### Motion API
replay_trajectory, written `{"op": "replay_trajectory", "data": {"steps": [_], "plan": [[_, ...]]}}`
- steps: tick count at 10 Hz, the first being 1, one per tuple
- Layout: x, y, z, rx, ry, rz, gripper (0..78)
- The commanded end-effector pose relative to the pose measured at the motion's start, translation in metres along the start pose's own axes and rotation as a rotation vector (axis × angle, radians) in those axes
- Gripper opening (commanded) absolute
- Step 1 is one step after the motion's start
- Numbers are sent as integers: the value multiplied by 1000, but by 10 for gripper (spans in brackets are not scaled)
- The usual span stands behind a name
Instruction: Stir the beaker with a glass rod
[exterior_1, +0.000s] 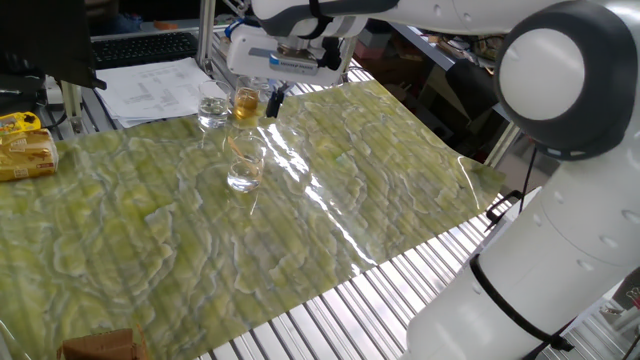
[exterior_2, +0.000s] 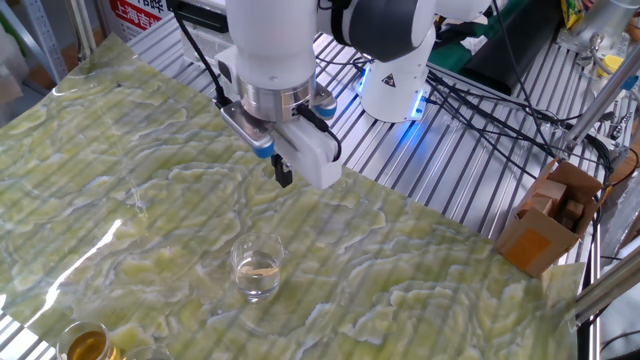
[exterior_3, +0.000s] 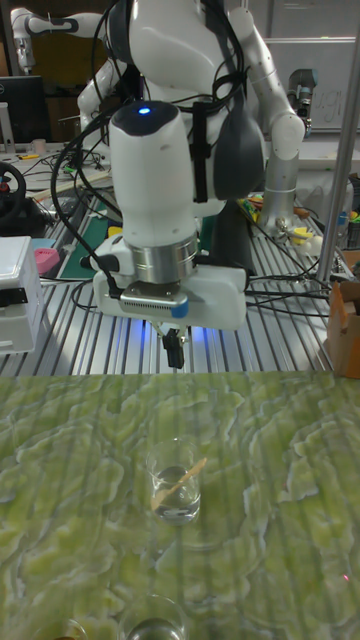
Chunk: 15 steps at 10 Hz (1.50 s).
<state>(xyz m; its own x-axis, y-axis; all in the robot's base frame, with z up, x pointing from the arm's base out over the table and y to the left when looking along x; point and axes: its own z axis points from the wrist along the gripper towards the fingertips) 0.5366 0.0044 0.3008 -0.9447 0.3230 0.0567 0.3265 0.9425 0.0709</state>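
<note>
The beaker (exterior_1: 244, 170) is a small clear glass standing upright on the green mat, with a little liquid in it (exterior_2: 258, 268). In the tall fixed view and from the side a thin tan streak leans inside the beaker (exterior_3: 176, 486); I cannot tell whether it is the glass rod. Otherwise the glass rod is not made out. My gripper (exterior_2: 283, 173) hangs above the mat, beyond the beaker and apart from it. Its dark fingers are together and nothing shows between them. Seen from the side, the gripper (exterior_1: 276, 100) is up and right of the beaker; in the tall view the gripper (exterior_3: 175, 355) hangs behind it.
A glass vessel with amber contents (exterior_1: 246, 103) stands just left of the gripper, and another clear glass (exterior_1: 212, 110) is beside it. Papers (exterior_1: 160, 85) and a yellow packet (exterior_1: 25, 150) lie at the mat's far side. A cardboard box (exterior_2: 550, 225) sits off the mat.
</note>
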Motion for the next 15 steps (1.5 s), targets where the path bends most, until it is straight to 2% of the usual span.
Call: {"op": "replay_trajectory", "data": {"steps": [1, 3, 6, 8, 11, 15], "plan": [[-8, 5, -1, -3, -3, 20, 0], [-7, 7, -4, -1, -18, 38, 0], [-7, 7, -4, -24, -3, 41, 0], [-7, 7, -4, -23, 9, 46, 0], [-7, 7, -4, -12, -3, 86, 0], [-7, 7, -4, -22, -5, 113, 0]]}}
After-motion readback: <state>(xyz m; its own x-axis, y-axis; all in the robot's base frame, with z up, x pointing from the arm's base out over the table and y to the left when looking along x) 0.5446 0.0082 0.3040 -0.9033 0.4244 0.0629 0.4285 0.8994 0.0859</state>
